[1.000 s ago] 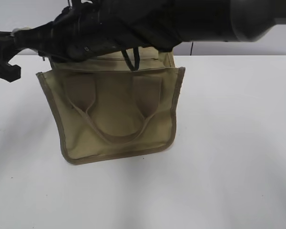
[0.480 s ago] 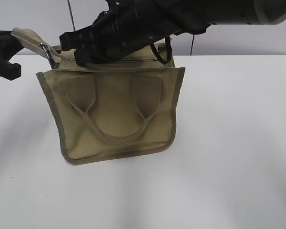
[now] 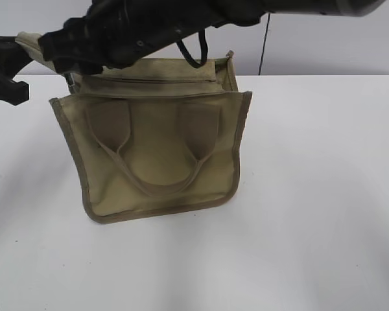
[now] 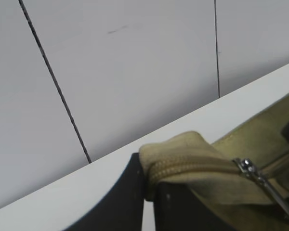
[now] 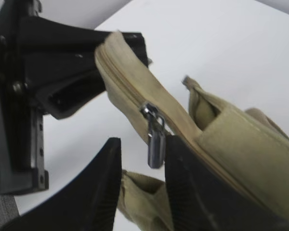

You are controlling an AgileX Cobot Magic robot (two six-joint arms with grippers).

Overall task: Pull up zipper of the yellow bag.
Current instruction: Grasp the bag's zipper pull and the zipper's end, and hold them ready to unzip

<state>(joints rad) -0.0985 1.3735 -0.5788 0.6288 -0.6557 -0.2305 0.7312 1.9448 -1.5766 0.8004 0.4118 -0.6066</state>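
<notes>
No readable brand, label or writing on any surface in the three views.

Left to right, ext. view: my left gripper [image 3: 13, 55] sits at far left edge, above the white table [image 3: 311, 194], clamped on the end tab of the zipper [image 3: 149, 80]. Left wrist view confirms: both dark fingers [image 4: 120, 202] pinch the rolled khaki tape end, teeth running off to the right toward the silver pull [image 4: 265, 185]. Tab is lifted off the tabletop, up and left of the bag body.

Centre: the yellow bag [image 3: 159, 155] (olive-khaki canvas, darker binding) lies w/ its front panel toward the camera, one looped handle [image 3: 162, 178] flat against it, top edge farthest from the lens. Zipper runs along that top edge, mostly hidden by my right arm [image 3: 181, 26], which crosses from upper right down to upper left.

Right gripper [image 5: 142, 178]: fingers apart, not closed on anything. The pull [image 5: 155, 137] hangs from the slider betw. the two fingers [image 5: 98, 192], near the right-hand one; contact can't be told. Slider sits partway along the lifted tape, just beside my left gripper [image 5: 62, 82], tape closed from the held end to the slider. Beyond it, to the right, the bag's [image 5: 250, 154] upper corner.
</notes>
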